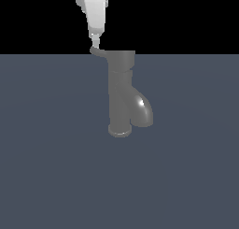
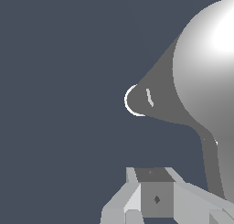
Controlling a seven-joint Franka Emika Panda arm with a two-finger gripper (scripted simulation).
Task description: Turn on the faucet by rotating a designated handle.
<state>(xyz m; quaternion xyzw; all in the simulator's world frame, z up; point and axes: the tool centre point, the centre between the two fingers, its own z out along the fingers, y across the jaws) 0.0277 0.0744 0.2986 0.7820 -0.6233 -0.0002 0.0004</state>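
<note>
Bare simulated scene, flat slate-blue floor (image 1: pixel 56 176), black void, lone grey faucet (image 1: pixel 122 92)

The claw (image 1: pixel 94 40) was pale grey to white, a flat-sided, tapering body that narrowed to a small blunt tip, with a darker grey edge along one side. In the wrist view its parts (image 2: pixel 155 198) were blocky and angular, in light and mid grey, with a small dark diamond mark on a square central face.
</note>
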